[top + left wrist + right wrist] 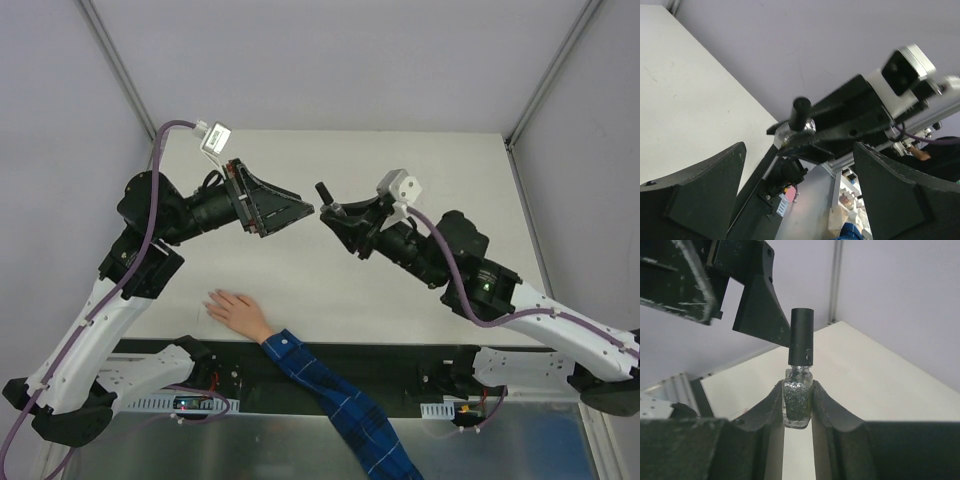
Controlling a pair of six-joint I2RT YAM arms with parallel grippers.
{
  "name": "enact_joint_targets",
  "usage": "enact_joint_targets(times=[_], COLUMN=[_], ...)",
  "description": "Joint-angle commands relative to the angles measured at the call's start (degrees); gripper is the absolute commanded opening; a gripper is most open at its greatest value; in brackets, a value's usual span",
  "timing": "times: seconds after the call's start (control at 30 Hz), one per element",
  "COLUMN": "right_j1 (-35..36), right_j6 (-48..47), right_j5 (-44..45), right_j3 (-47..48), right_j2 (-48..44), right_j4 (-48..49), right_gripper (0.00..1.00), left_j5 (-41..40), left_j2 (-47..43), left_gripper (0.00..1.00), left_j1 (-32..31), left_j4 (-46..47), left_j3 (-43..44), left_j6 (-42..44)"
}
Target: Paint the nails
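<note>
Clamping the small glitter-filled bottle (798,407) by its glass body, your right gripper (333,216) is holding it in the air above the table (440,170), with the black cap (801,337) sticking out beyond the jaws. Your left gripper (298,212) is standing wide open just beside it, its two fingers just short of the cap and gripping nothing. The pale hand (235,308) is lying flat, fingers spread, at the table's near edge, its arm wearing a blue plaid sleeve (330,395), well apart from both grippers, and the nails (212,298) are showing too small to make out.
</note>
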Motion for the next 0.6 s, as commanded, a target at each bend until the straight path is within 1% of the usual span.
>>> enact_joint_targets(times=[0.0,0.03,0.07,0.17,0.27,0.33,0.37,0.4,0.47,0.5,0.57], right_j1=[-7.79,-10.06,-10.95,-13.16,-13.95,-14.13,-14.13,-14.21,-14.3,-14.39,-14.39], right_j6=[16.09,19.59,21.1,25.85,28.58,29.11,29.64,29.73,29.73,29.56,28.85], right_j5=[-24.95,-27.06,-31.35,-36.9,-40.16,-40.62,-40.7,-40.44,-39.74,-39.22,-36.42], right_j3=[-1.79,-2.14,-3.01,-3.9,-3.72,-3.46,-3.63,-3.81,-3.99,-3.99,-3.81], right_j2=[-2.12,-2.04,-1.86,-1.07,0.24,0.78,1.04,1.13,1.13,1.22,1.13], right_j4=[2.98,4.9,6.22,10.71,13.09,13.88,14.23,14.5,14.94,14.76,13.71], right_gripper=[0.0,0.0,0.0,0.0,0.0,0.0,0.0,0.0,0.01,0.0,0.0], left_j5=[4.87,5.58,6.98,7.95,8.4,8.92,9.01,9.45,9.71,10.06,10.5], left_j2=[-1.71,-1.62,-1.44,-0.56,-0.12,0.05,0.14,0.31,0.49,0.58,0.93], left_gripper=[0.87,0.87,0.88,0.87,0.85,0.79,0.75,0.67,0.6,0.48,0.36], left_j1=[-0.37,-0.37,-0.37,-0.37,-0.37,-0.37,-0.37,-0.37,-0.37,-0.37,-0.37], left_j4=[9.15,10.23,11.11,12.35,12.79,13.31,13.4,13.58,13.75,13.84,13.84], left_j3=[-2.4,-2.76,-3.02,-3.11,-2.85,-2.59,-2.58,-2.5,-2.41,-2.41,-2.23], left_j6=[-1.85,-2.29,-2.73,-3.52,-3.88,-4.14,-4.14,-4.23,-4.23,-4.23,-4.14])
